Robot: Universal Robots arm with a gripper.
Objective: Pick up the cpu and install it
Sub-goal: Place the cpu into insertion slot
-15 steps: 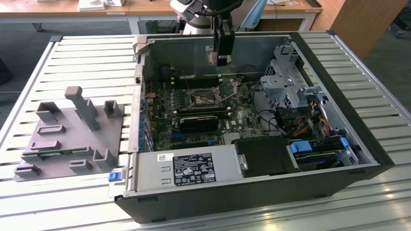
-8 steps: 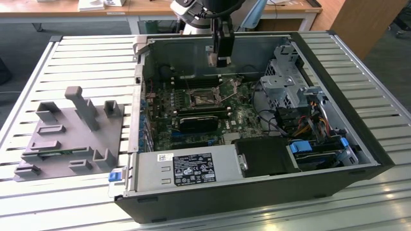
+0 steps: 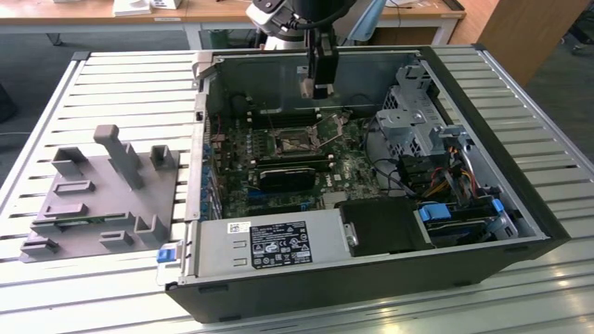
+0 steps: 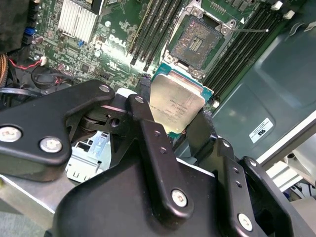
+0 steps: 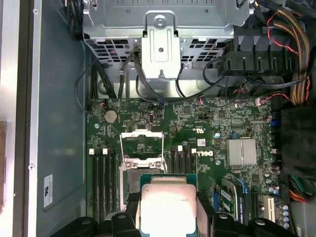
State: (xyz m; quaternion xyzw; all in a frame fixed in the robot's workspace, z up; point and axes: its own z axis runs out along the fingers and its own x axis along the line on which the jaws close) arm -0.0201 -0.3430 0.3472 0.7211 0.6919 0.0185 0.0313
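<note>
My gripper (image 3: 316, 87) hangs inside the open computer case, above the motherboard (image 3: 307, 160), and is shut on the cpu. The cpu (image 4: 175, 101) is a flat square chip with a silvery top and a thin green rim, clamped by its edges between the two black fingers (image 4: 148, 123). In the first wrist view the cpu (image 5: 168, 205) sits between the fingers just short of the black socket (image 5: 140, 165), whose metal frame stands open. The empty socket (image 4: 200, 37) also appears beyond the chip in the second wrist view, and near the board's middle (image 3: 295, 142) in the exterior view.
The case (image 3: 519, 209) lies open on a slatted table (image 3: 121, 90). A grey plastic tray (image 3: 93, 202) with upright posts stands at the exterior view's left. A power supply (image 3: 269, 243), a drive cage (image 3: 413, 111) and cable bundles (image 3: 446, 174) crowd the case around the board.
</note>
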